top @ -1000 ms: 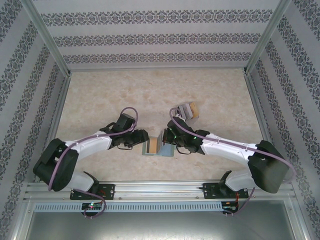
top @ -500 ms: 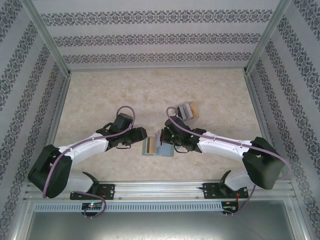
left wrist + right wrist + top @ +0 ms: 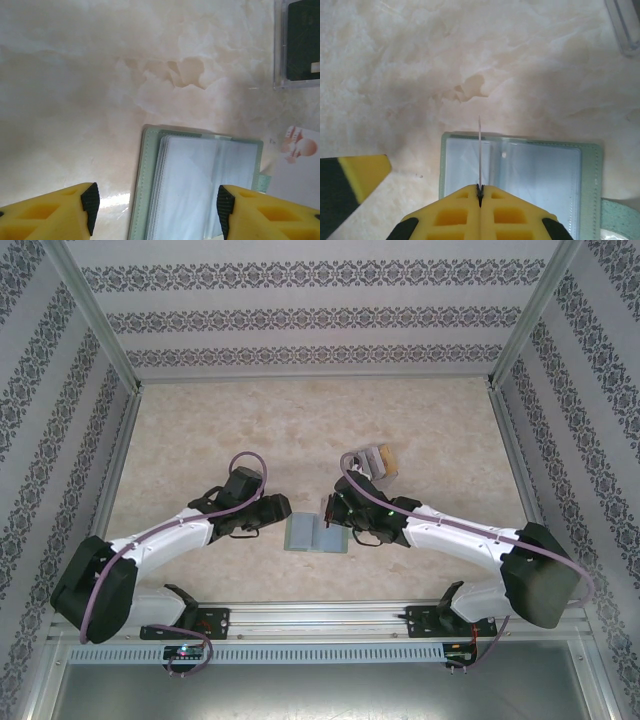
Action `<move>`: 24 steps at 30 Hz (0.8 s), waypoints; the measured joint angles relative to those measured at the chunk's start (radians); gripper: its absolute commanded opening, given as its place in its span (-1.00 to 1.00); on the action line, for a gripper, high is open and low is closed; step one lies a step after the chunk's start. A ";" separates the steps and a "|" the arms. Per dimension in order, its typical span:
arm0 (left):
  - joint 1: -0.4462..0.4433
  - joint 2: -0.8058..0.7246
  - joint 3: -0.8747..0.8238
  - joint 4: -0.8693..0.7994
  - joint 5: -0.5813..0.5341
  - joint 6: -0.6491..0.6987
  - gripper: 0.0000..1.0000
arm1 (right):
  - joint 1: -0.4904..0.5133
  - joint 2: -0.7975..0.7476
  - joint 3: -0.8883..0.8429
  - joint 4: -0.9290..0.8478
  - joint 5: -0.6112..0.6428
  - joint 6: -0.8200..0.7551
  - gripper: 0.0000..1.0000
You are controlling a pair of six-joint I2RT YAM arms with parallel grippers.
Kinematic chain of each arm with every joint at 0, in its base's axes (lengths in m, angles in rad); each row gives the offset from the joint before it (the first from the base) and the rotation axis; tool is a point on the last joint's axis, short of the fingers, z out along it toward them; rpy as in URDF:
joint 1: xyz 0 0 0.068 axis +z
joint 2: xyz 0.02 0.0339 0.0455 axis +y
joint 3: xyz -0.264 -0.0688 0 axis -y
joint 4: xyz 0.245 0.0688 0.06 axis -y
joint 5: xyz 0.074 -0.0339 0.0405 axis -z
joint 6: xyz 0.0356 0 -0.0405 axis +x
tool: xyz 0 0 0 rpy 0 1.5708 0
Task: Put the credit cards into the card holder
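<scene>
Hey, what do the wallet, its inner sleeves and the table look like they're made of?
Wallet: probably faux leather or a similar soft synthetic; sage green, matte, no glare.
Sleeves: thin clear plastic film; glossy, see-through, with pale reflections.
Table: smooth beige marble pattern with a soft sheen; real stone or printed laminate, cannot tell.

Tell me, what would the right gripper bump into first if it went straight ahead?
Probably the open card holder. The right gripper pinches a credit card edge-on, aimed right at it, so the card's edge would touch first. How far off is hard to judge.
</scene>
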 measured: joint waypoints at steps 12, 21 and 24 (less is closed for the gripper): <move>0.000 0.144 0.000 0.009 0.105 0.008 0.11 | 0.002 0.129 -0.116 0.222 -0.088 0.095 -1.00; 0.008 0.175 0.004 0.007 0.118 0.012 -0.13 | 0.002 0.166 -0.150 0.344 -0.109 0.132 -1.00; 0.008 0.176 0.004 0.005 0.117 0.012 -0.18 | 0.006 0.160 -0.156 0.351 -0.108 0.132 -1.00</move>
